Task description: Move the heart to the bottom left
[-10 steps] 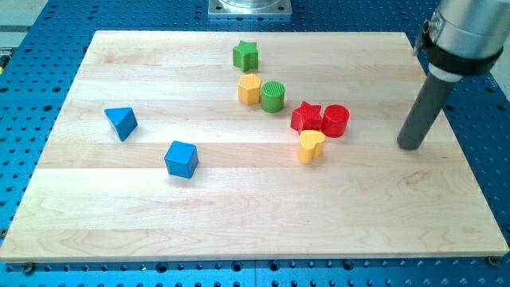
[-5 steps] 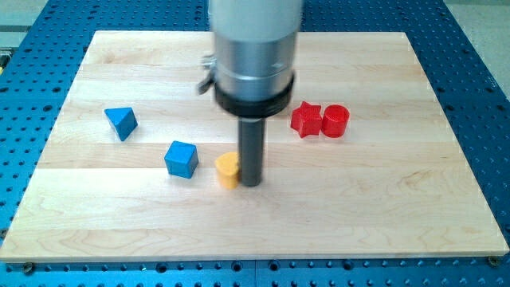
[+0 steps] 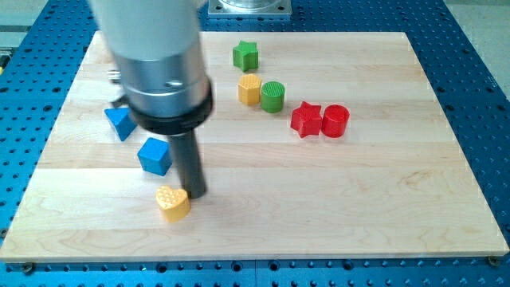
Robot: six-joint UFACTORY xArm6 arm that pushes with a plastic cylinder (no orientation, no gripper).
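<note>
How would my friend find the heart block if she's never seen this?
Start at the pale wooden board and look toward the view's bottom left. Just left of my tip lies the yellow heart-shaped block. It is the lowest block, below the blue cube, and the only heart.

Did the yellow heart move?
Yes. The yellow heart slid toward the view's bottom left, away from the red star, which stayed put.
</note>
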